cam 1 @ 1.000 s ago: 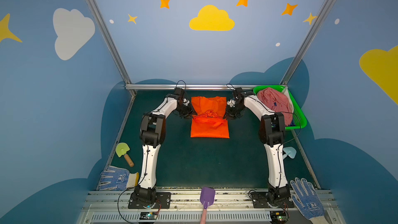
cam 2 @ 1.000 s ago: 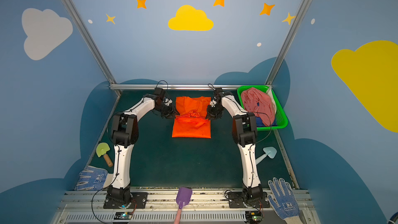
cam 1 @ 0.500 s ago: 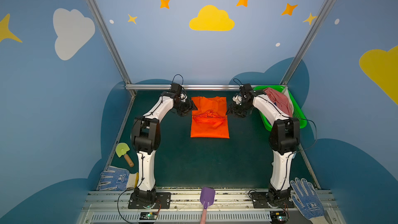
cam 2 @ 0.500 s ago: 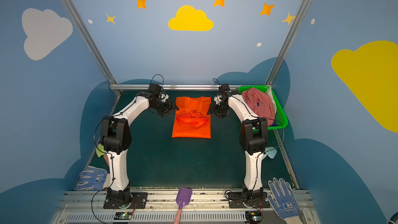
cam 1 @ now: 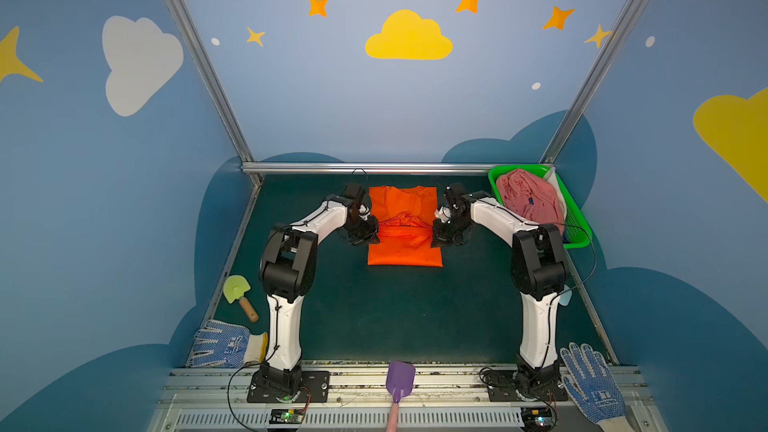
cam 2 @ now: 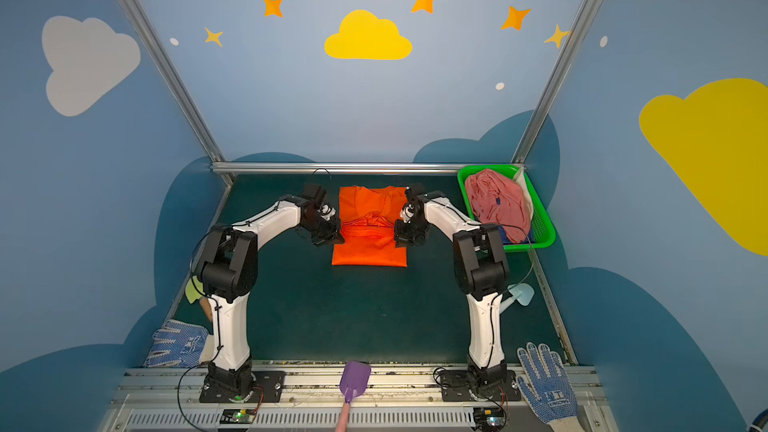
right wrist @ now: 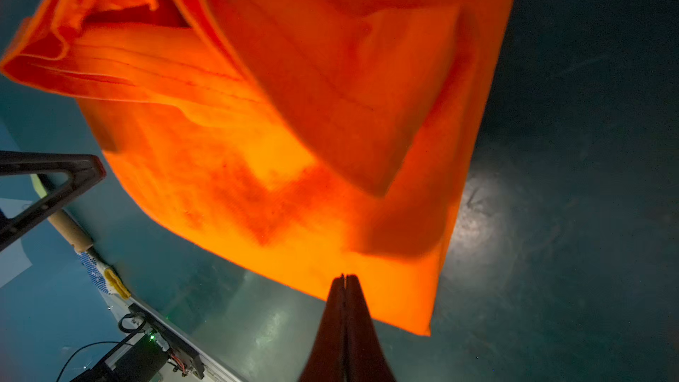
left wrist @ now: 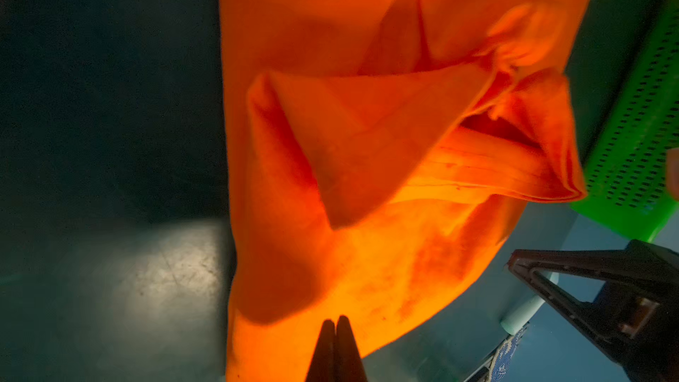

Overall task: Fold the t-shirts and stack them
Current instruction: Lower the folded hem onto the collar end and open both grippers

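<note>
Both jaws now closed, flanking orange shirt (cam 1: 404, 251) at its side edges.

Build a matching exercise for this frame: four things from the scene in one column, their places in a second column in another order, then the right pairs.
Things
1. orange t-shirt
2. pink t-shirt
3. purple scoop
4. yellow-green scoop

Places
A. in the green basket
B. on the front metal rail
C. partly folded, in the middle of the table
D. at the table's left edge, beside a dotted glove

Pairs: 1-C, 2-A, 3-B, 4-D
</note>
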You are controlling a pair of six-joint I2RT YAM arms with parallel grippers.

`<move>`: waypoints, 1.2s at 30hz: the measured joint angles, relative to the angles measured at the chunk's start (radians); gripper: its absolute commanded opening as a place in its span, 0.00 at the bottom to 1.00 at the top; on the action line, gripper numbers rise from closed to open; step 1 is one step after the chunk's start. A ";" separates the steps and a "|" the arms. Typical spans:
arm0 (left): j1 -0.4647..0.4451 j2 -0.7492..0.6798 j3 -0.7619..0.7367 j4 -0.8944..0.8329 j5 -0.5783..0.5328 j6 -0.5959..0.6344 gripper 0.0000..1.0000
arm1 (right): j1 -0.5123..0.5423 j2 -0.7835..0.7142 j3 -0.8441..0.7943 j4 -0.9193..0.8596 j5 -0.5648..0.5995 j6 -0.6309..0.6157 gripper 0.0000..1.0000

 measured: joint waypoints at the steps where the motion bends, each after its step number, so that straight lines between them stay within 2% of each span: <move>1: 0.000 0.018 0.012 -0.003 -0.003 0.001 0.05 | -0.001 0.012 0.010 -0.002 0.002 0.000 0.00; 23: 0.032 0.208 0.319 -0.007 0.023 0.010 0.05 | -0.064 0.228 0.386 -0.068 0.009 0.000 0.00; 27: 0.042 0.248 0.389 -0.005 0.040 0.002 0.05 | -0.078 0.272 0.471 -0.087 -0.004 0.000 0.04; 36: 0.071 0.346 0.511 0.000 0.059 -0.041 0.05 | -0.109 0.326 0.523 -0.101 -0.037 0.010 0.07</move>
